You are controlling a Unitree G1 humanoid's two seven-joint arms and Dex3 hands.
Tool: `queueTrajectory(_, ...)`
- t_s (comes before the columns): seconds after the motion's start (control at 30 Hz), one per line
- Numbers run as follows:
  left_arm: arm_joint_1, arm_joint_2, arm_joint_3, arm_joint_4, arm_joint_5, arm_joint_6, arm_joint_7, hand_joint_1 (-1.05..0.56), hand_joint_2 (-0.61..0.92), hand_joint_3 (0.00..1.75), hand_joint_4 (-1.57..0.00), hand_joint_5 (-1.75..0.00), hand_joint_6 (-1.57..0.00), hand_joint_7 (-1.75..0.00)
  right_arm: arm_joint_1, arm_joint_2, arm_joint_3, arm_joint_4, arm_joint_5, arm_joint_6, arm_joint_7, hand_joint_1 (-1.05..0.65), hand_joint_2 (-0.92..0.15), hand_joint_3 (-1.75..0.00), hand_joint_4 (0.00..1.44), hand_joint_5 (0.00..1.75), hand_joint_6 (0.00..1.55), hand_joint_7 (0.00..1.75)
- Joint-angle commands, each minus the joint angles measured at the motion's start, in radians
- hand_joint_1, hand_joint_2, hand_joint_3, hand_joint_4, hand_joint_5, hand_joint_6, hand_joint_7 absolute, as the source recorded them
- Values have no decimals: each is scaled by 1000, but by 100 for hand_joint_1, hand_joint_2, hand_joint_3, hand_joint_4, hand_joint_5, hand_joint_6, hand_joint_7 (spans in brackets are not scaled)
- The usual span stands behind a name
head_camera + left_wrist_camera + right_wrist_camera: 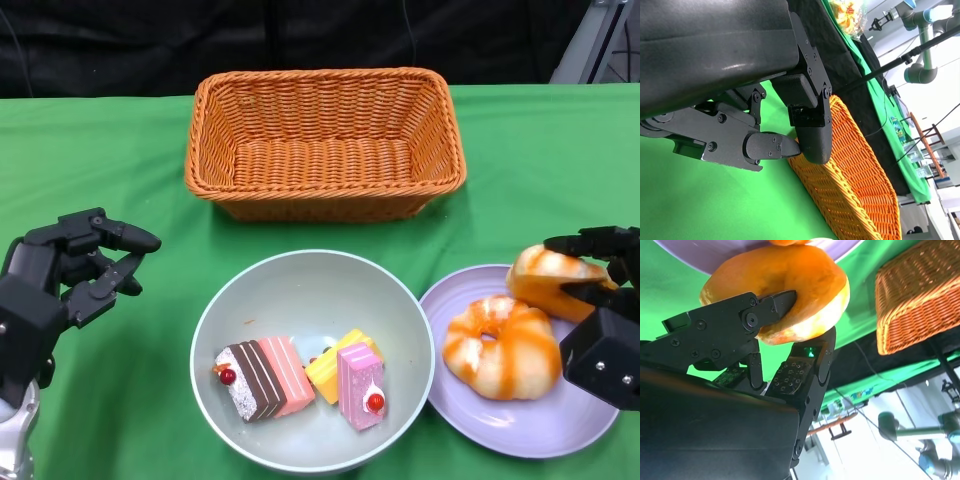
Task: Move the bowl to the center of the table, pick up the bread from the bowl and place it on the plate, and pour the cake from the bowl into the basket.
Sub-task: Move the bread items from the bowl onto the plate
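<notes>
The right robot hand (600,320) grips a glazed orange bread (548,281), and the right wrist view shows its fingers (771,304) closed around the bread, which bulges above them. This bread is at the far right edge of the purple plate (520,425), just in front of the hand; I cannot tell if it touches the plate or is a little above it. A second bread (502,346), shaped like a ring, lies on the plate just beside the hand, toward the bowl. The pale bowl (240,300) stands between the two robot hands, touching or almost touching the plate rim. Inside it lie four cake pieces: a brown one, a pink one, a yellow one (340,362) and a purple-pink one with a red cherry (362,386). The left robot hand (70,270) holds nothing; its fingers are slightly curled but apart, and it is near the bowl, over the green bench (100,150). The woven orange basket (325,140) stands beyond the bowl, farther from both hands.
</notes>
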Motion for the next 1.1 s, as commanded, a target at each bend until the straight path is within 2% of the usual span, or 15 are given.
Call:
queueTrajectory(0.03, -8, 23, 4, -4, 0, -3, 5, -16, 92, 29, -85, -127, -96, -71, 10, -8, 3, 0, 7, 11, 10, -1, -85, 0, 85, 129, 118, 1)
queueTrajectory(0.13, -7, 23, 4, -5, 0, -3, 6, -16, 92, 29, -84, -128, -96, -70, 37, -11, 14, -67, 10, 49, 79, 0, -85, 0, 83, 127, 116, 0)
queueTrajectory(0.37, -5, 22, 2, -11, 4, 2, 12, -17, 92, 29, -85, -128, -96, -70, 84, -17, 31, -186, -9, 98, 147, -2, -82, 0, 89, 112, 116, 0)
queueTrajectory(0.4, -5, 22, 2, -10, 3, -1, 11, -17, 92, 29, -85, -129, -96, -70, 89, -18, 33, -200, -10, 109, 160, -2, -83, 0, 89, 105, 115, 0)
queueTrajectory(0.53, -5, 20, 3, -7, -2, -8, 5, -15, 92, 29, -85, -129, -96, -70, 112, -34, 43, -275, -7, 166, 250, -5, -86, -1, 88, 92, 110, 0)
queueTrajectory(0.6, -5, 20, 4, -7, -4, -8, 2, -15, 92, 30, -84, -130, -96, -70, 123, -39, 44, -311, -2, 191, 292, -8, -88, 0, 93, 67, 106, 0)
queueTrajectory(0.63, -5, 20, 4, -7, -4, -8, 2, -15, 92, 30, -84, -130, -96, -70, 126, -39, 43, -322, -1, 199, 303, -8, -88, 0, 94, 62, 105, 0)
queueTrajectory(0.67, -6, 19, 4, -5, -6, -6, -1, -15, 92, 30, -84, -130, -96, -70, 146, -48, 45, -395, 4, 249, 371, -9, -88, 0, 95, 60, 105, 0)
queueTrajectory(0.73, -8, 19, 4, -3, -6, -5, -1, -16, 92, 30, -83, -130, -96, -71, 180, -68, 48, -547, 17, 359, 518, -13, -88, 0, 85, 27, 79, 0)
queueTrajectory(0.8, -10, 19, 3, 1, -3, -8, 3, -16, 92, 29, -84, -130, -96, -71, 195, -85, 47, -658, 18, 451, 631, -16, -89, 0, 76, 12, 62, 0)
queueTrajectory(0.93, -12, 18, 3, 4, -5, -8, -2, -16, 92, 29, -84, -130, -96, -72, 192, -129, 36, -811, 20, 565, 804, -26, -88, 0, 66, 2, 44, 0)
queueTrajectory(1.1, -13, 16, 3, 6, -6, -10, -2, -16, 92, 29, -84, -130, -96, -72, 187, -141, 27, -859, 20, 610, 863, -33, -88, 0, 61, 0, 39, 0)
